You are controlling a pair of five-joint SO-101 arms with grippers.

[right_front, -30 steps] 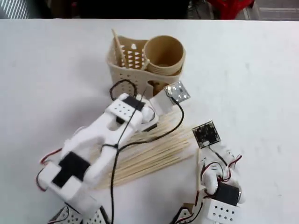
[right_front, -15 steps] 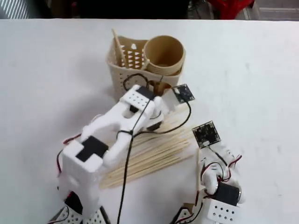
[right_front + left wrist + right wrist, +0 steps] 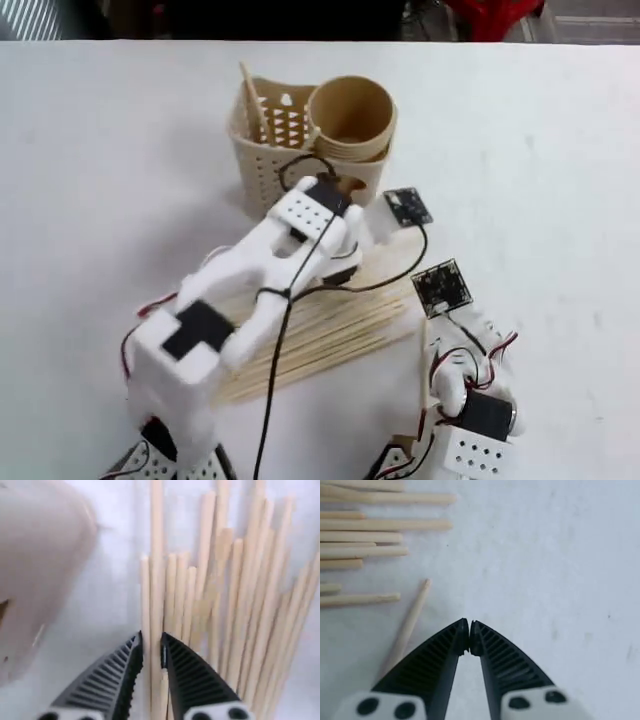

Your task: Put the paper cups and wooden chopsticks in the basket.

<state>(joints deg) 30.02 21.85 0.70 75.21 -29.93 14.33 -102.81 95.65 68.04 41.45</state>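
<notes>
From above, the basket (image 3: 262, 165) stood on the desk (image 3: 540, 150) holding stacked paper cups (image 3: 350, 118) and one upright stick (image 3: 251, 98). The chopsticks (image 3: 350, 335) lay fanned just in front of it, under my left arm. In the left wrist view, my left pincer (image 3: 151, 642) was clamped on two chopsticks at the pile's edge (a thin hold, I judged). They could swivel, slip, or catch the basket's rim. In the right wrist view, my right pincer (image 3: 469, 630) was closed on nothing, with a stray stick (image 3: 406, 625) beside it.

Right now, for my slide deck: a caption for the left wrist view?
Left gripper shut on two wooden chopsticks at the loose pile's edge.
</notes>
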